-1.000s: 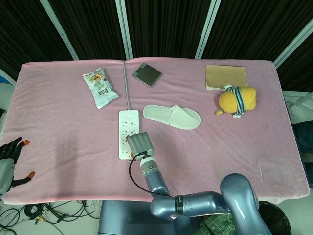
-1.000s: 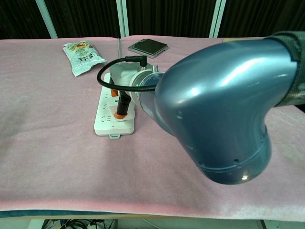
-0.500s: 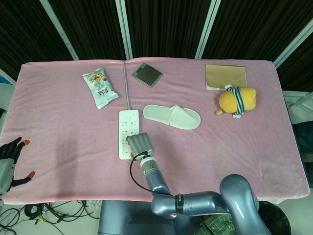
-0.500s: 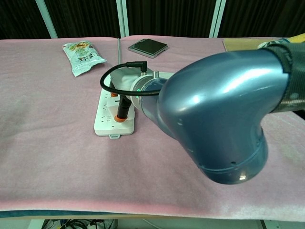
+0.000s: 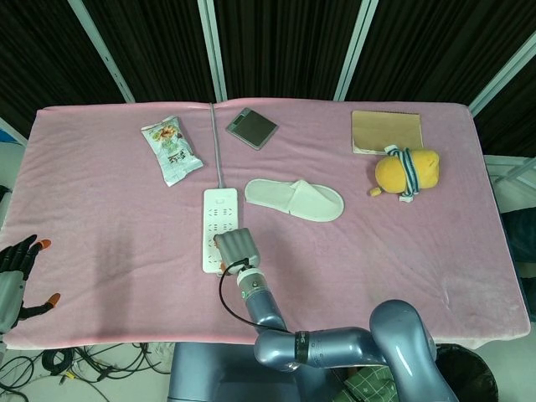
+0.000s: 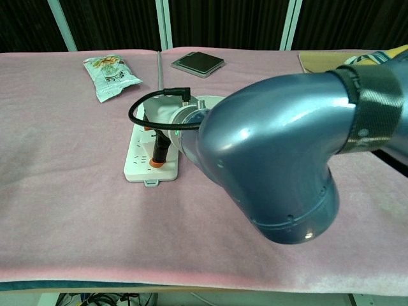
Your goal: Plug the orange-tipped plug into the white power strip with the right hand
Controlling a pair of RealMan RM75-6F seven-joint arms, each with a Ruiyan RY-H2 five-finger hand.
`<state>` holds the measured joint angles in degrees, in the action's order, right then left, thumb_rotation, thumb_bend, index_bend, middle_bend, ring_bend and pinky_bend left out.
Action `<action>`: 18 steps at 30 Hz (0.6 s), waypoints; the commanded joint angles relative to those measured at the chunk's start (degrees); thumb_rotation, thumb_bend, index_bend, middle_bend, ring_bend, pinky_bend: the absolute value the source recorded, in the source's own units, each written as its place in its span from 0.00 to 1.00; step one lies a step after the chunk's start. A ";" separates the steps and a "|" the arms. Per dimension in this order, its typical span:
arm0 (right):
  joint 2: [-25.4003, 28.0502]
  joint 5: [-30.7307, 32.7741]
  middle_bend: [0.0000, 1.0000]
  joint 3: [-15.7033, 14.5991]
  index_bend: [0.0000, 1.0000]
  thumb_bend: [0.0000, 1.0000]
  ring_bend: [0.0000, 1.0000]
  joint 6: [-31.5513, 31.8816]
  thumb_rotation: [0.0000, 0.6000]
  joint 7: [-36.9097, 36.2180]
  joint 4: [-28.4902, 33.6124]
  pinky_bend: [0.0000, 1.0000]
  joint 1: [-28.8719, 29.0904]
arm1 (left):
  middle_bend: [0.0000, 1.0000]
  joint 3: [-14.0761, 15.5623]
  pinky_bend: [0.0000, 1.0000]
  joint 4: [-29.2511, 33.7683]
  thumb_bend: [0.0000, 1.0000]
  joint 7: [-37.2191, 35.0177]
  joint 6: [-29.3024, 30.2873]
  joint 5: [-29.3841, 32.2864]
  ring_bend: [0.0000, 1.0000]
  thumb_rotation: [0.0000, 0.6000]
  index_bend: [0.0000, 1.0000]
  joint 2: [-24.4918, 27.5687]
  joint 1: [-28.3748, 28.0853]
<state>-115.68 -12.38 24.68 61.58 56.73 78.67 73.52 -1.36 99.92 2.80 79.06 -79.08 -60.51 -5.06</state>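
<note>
The white power strip [image 5: 219,219] lies lengthwise in the middle of the pink table, its grey cord running to the far edge. My right hand [image 5: 236,246] sits over the strip's near end and holds a white plug [image 6: 158,144]. The thumb's orange tip [image 6: 155,162] touches the top of the power strip [image 6: 141,167] at its near end. How deep the pins sit is hidden. A black cable [image 6: 148,101] loops above the plug. The big blue right arm [image 6: 274,146] hides most of the hand in the chest view. My left hand [image 5: 13,276] hangs off the table's left front corner, fingers apart, holding nothing.
A snack bag [image 5: 171,149] lies left of the strip's cord, with a dark flat device [image 5: 251,127] on the cord's other side. A white slipper [image 5: 295,199] lies right of the strip. Further right are a brown pad [image 5: 386,131] and a yellow plush toy [image 5: 407,171].
The right hand has lowered the plug and shifted slightly left, bringing the thumb's orange tip down onto the strip. The left hand has not moved.
</note>
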 commanded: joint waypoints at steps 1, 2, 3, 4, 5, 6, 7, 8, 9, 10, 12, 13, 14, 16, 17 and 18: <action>0.47 0.39 0.93 -0.14 1.00 0.65 0.88 -0.33 1.00 0.14 0.10 0.60 -0.21 | 0.00 0.01 0.00 -0.03 0.22 0.05 0.00 -0.01 0.00 1.00 0.10 -0.01 0.00; 0.79 0.63 0.93 -0.22 1.00 0.65 0.88 -0.55 1.00 0.19 0.25 0.60 -0.35 | 0.00 0.02 0.00 -0.06 0.22 0.12 0.02 -0.04 0.00 1.00 0.10 -0.03 0.00; 1.03 0.80 0.93 -0.27 1.00 0.66 0.88 -0.73 1.00 0.17 0.39 0.60 -0.48 | 0.00 0.03 0.00 -0.07 0.22 0.15 0.05 -0.06 0.00 1.00 0.10 -0.04 0.01; 1.31 0.96 0.93 -0.33 1.00 0.66 0.88 -1.01 1.00 0.09 0.56 0.60 -0.64 | 0.00 0.04 0.00 -0.06 0.22 0.17 0.09 -0.09 0.00 1.00 0.10 -0.06 0.02; 1.62 1.12 0.93 -0.37 1.00 0.66 0.88 -1.43 1.00 -0.11 0.79 0.60 -0.88 | 0.00 0.04 0.00 -0.05 0.22 0.20 0.13 -0.11 0.00 1.00 0.10 -0.06 0.04; 2.06 1.30 0.93 -0.37 1.00 0.66 0.88 -2.00 1.00 -0.72 1.13 0.60 -1.36 | 0.00 0.04 0.00 -0.06 0.22 0.24 0.17 -0.12 0.00 1.00 0.10 -0.09 0.05; 2.30 1.31 0.93 -0.43 1.00 0.66 0.88 -2.25 1.00 -1.09 1.31 0.60 -1.64 | 0.00 0.04 0.00 -0.06 0.22 0.26 0.17 -0.11 0.00 1.00 0.10 -0.10 0.05; 2.52 1.29 0.93 -0.57 1.00 0.66 0.89 -2.43 1.00 -1.39 1.45 0.60 -1.89 | 0.00 0.04 0.00 -0.06 0.22 0.29 0.16 -0.09 0.00 1.00 0.10 -0.11 0.05; 2.82 1.10 0.93 -0.88 1.00 0.66 0.88 -2.62 1.00 -1.69 1.59 0.60 -2.19 | 0.00 0.03 0.00 -0.05 0.22 0.37 0.15 -0.06 0.00 1.00 0.10 -0.14 0.04; 2.97 0.90 0.93 -1.03 1.00 0.66 0.88 -2.72 1.00 -1.94 1.66 0.60 -2.34 | 0.00 0.02 0.00 -0.06 0.22 0.42 0.14 -0.06 0.00 1.00 0.10 -0.15 0.03; 3.17 0.47 0.93 -1.19 1.00 0.66 0.88 -2.90 1.00 -2.56 1.71 0.60 -2.62 | 0.00 0.02 0.00 -0.05 0.22 0.49 0.14 -0.04 0.00 1.00 0.10 -0.19 0.02; 3.21 0.06 0.92 -1.25 1.00 0.65 0.88 -2.89 1.00 -3.07 1.68 0.60 -2.78 | 0.00 0.00 0.00 -0.03 0.22 0.53 0.15 -0.01 0.00 1.00 0.10 -0.20 0.02; 3.20 -0.28 0.90 -1.31 1.00 0.64 0.86 -2.80 1.00 -3.37 1.60 0.60 -2.85 | 0.01 0.00 0.00 -0.01 0.22 0.56 0.15 0.01 0.00 1.00 0.10 -0.21 0.02; 3.18 -1.23 0.83 -1.69 1.00 0.60 0.82 -2.57 1.00 -3.78 1.41 0.59 -2.92 | 0.00 -0.03 0.00 0.00 0.22 0.64 0.12 0.06 0.00 1.00 0.10 -0.22 0.00; 3.24 -1.46 0.78 -1.83 0.99 0.57 0.79 -2.61 1.00 -3.86 1.49 0.59 -2.94 | 0.00 -0.03 0.00 0.01 0.22 0.67 0.11 0.08 0.00 1.00 0.10 -0.23 -0.01; 3.35 -1.57 0.72 -1.95 0.94 0.54 0.76 -2.79 1.00 -3.95 1.66 0.58 -2.98 | 0.00 -0.03 0.00 0.01 0.22 0.68 0.10 0.10 0.00 1.00 0.10 -0.23 -0.01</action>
<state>-112.42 -13.85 22.88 58.88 52.90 80.24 70.60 -1.38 99.93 3.48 79.16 -78.98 -60.74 -5.07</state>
